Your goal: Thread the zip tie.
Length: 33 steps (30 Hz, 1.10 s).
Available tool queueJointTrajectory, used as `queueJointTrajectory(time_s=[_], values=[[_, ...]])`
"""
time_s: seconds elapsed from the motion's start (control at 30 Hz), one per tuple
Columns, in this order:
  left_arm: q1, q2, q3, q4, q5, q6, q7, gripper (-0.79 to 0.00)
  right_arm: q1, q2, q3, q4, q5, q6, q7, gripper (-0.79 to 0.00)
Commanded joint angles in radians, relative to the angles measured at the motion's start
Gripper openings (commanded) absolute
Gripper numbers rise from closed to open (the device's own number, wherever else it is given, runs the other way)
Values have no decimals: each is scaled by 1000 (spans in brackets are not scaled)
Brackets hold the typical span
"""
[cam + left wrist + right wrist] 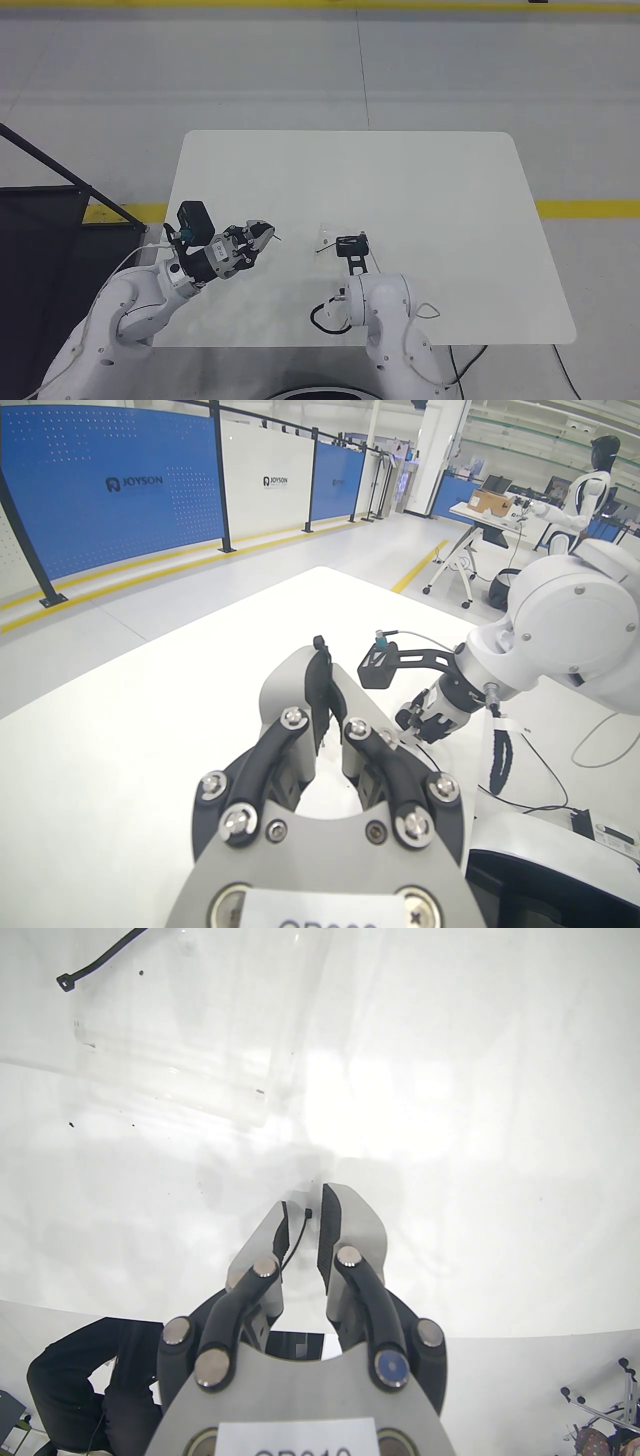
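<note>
My left gripper (pixel 327 695) hovers above the table's front left part (pixel 255 238), shut on a thin black zip tie (pixel 276 238) whose end pokes out past the fingertips. My right gripper (pixel 305 1223) points down at the table near the front middle (pixel 350 250), open. A second black zip tie (pixel 300 1238) lies between its fingers, close to one pad, head end outward. A third zip tie (pixel 95 965) rests on the table beyond it (pixel 323 245), by a clear container.
A clear plastic container (pixel 175 1053) sits on the white table (pixel 430 190) just beyond the right gripper. Cables (pixel 545 770) trail at the table's front edge by the right arm. The far and right parts of the table are bare.
</note>
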Motion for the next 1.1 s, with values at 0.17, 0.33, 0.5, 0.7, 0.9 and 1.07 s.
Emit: queueJointTrajectory(time_s=[0.17,0.33,0.5,0.7,0.9,1.07], values=[[0,0,0,0,0,0,0,-785,2,-2,3,6,-1,-3,0,-702],[0,0,0,0,0,0,0,-785,3,-2,2,8,-5,-3,0,-785],[0,0,0,0,0,0,0,-785,5,-3,3,3,-2,-4,0,-785],[0,0,0,0,0,0,0,-785,-14,7,-2,-94,7,-21,0,-785],[0,0,0,0,0,0,0,-785,-98,49,-38,-282,28,-85,-152,-785],[0,0,0,0,0,0,0,-785,-246,96,-69,-423,26,-113,-438,-785]])
